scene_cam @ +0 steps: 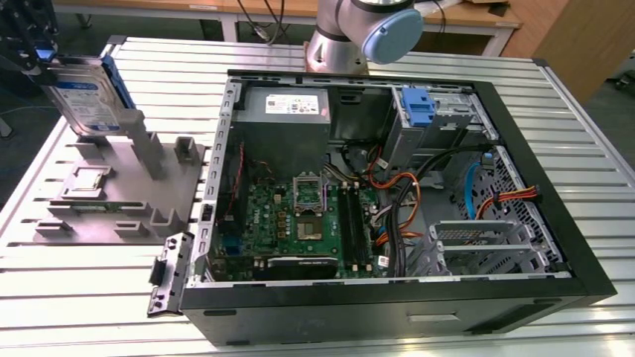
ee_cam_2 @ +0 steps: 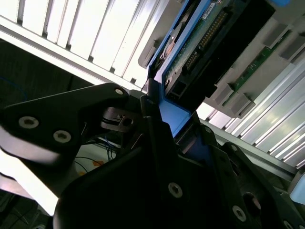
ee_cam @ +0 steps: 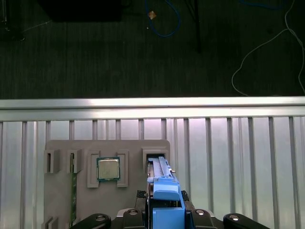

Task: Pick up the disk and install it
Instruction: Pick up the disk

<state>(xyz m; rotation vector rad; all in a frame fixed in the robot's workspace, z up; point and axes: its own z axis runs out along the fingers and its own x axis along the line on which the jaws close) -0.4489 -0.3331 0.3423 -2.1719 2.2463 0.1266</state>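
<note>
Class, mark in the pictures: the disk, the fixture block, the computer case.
The disk [scene_cam: 85, 100], exterior view, on its label.
The fixture block [scene_cam: 149, 156], exterior view, on a tall post.
The computer case [scene_cam: 377, 309], exterior view, on its black wall.

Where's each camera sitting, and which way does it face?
Exterior view: off the arm, above the table, looking down on the case and fixture; shows the arm.
First wrist view: at the wrist, looking down past the gripper onto the disk and fixture.
Second wrist view: at the wrist, close alongside the gripper, facing the disk's connector end.
All share the disk and fixture.
</note>
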